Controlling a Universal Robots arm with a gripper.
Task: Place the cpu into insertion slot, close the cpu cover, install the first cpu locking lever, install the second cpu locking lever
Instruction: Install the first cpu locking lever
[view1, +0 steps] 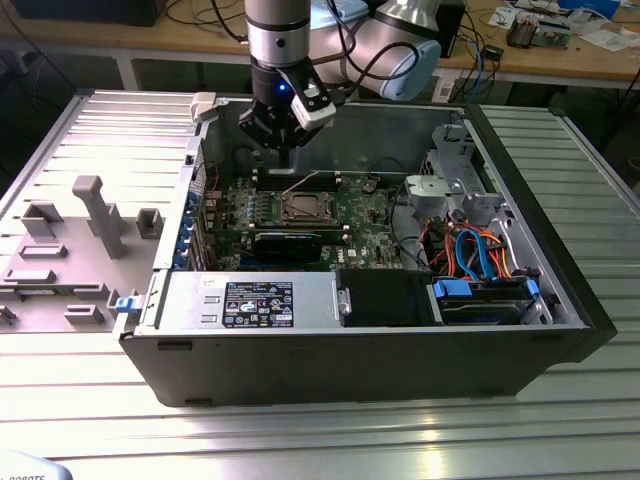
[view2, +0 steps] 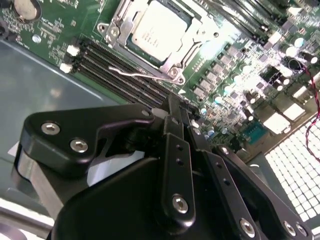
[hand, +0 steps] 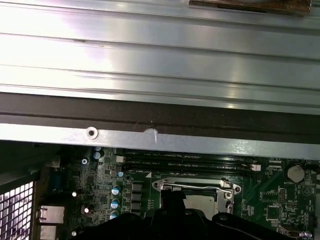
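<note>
My gripper (view1: 286, 154) hangs over the far side of the open computer case (view1: 560, 330), above the green board (view1: 365, 215) and well clear of it. My fingers (view2: 174, 150) are pressed together with nothing between them, and they touch nothing. I take it they are held that way to make one narrow tip, better for pushing a thin wire than for pinching. The chip (view2: 155, 31) lies flat in the socket (view1: 303, 208), its dull silver top facing up. The cover (view2: 145, 59) appears to be down around its edge, which would keep the chip from shifting. A thin wire lever (view2: 132, 75) stands free just beside the socket, slanting over the long memory slots (view2: 107, 62). It is not tucked against the frame, so I judge that side is not clamped yet. In the first wrist view a second wire runs along the far edge of the cover, but I cannot tell whether it is latched. The long memory slots are nearest to me, just ahead of my fingertips in the second wrist view.
</note>
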